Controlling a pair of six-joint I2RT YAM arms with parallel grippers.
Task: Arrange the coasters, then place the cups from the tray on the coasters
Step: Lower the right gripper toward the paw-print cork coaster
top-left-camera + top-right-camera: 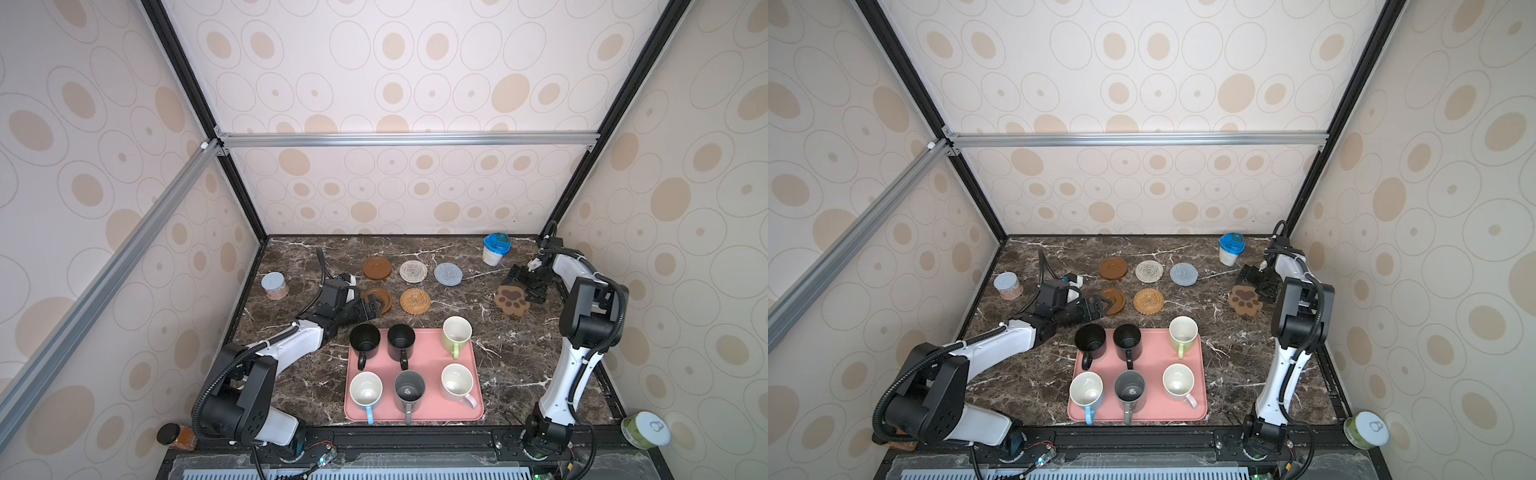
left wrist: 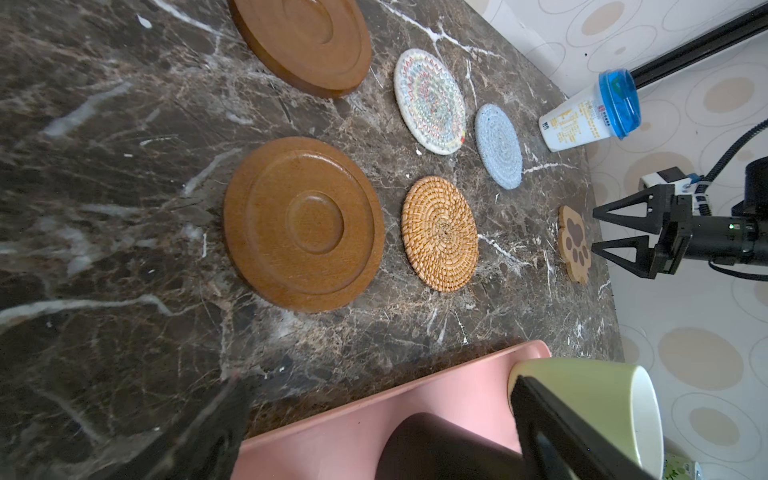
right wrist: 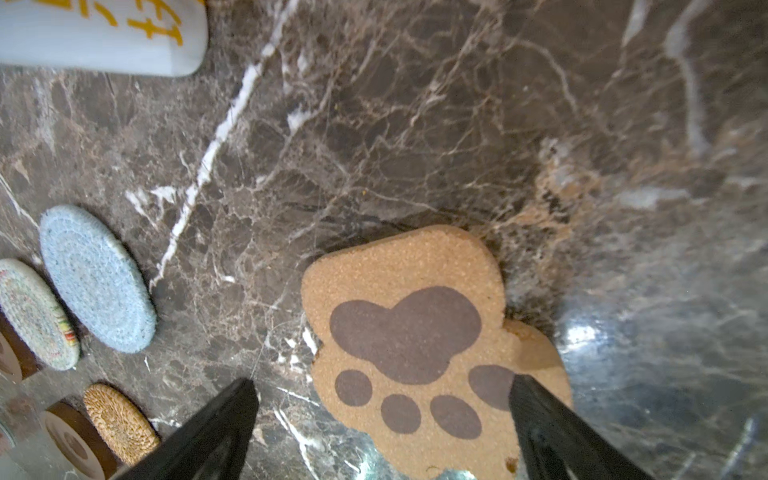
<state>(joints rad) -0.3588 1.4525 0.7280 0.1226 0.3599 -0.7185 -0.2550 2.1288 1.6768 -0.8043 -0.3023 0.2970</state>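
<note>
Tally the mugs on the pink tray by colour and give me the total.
black mugs: 2
dark grey mug: 1
light green mug: 1
pale pink mug: 1
light blue mug: 1
Total: 6
</note>
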